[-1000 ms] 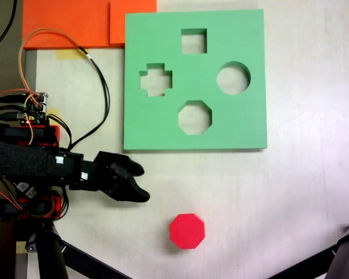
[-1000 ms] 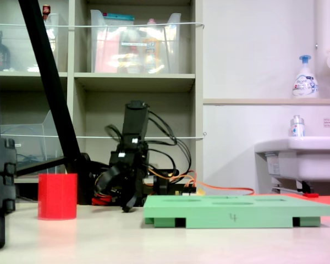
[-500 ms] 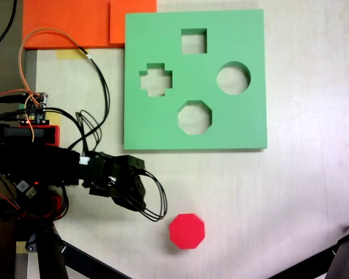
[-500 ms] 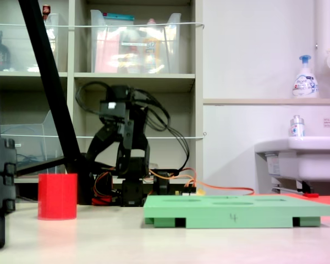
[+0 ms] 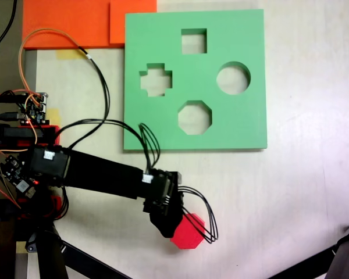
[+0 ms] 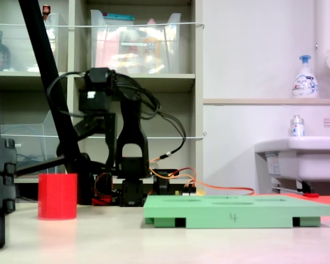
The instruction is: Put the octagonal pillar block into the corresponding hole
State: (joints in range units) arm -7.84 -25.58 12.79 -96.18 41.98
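Gripper: in the first exterior view the gripper (image 5: pixel 167 224) sits at the end of the black arm (image 5: pixel 93 173), which reaches from the first exterior view's left toward its lower middle. The tip overlaps the upper left edge of the block. In the second exterior view the gripper (image 6: pixel 77 135) hangs above and to the right of the block, clear of it, and is partly in front of a black tripod leg (image 6: pixel 52 88).
Jaws: too dark and overlapped to judge; I cannot tell whether they are apart or together.
Block: the red block (image 5: pixel 189 232) stands on the table (image 5: pixel 302 192) partly under the gripper tip, showing toward the first exterior view's lower right of it. In the second exterior view the block (image 6: pixel 57 196) stands upright on the table below and to the left of the gripper.
Hole: the eight-sided hole (image 5: pixel 194 117) lies in the green board (image 5: pixel 244 116), well apart from the gripper, toward the first exterior view's top. It is unfilled.
Board: flat on the table, beyond the gripper; in the second exterior view the board (image 6: pixel 236 212) is to the second exterior view's right of the gripper.
Other cutouts: the cross (image 5: pixel 156 80), square (image 5: pixel 193 41) and round (image 5: pixel 233 78) ones lie farther from the gripper than the hole.
Cables: black cables (image 5: pixel 200 224) loop from the gripper over the block's right side in the first exterior view.
Orange sheet: an orange sheet (image 5: pixel 64 23) lies at the first exterior view's top left, far from the gripper.
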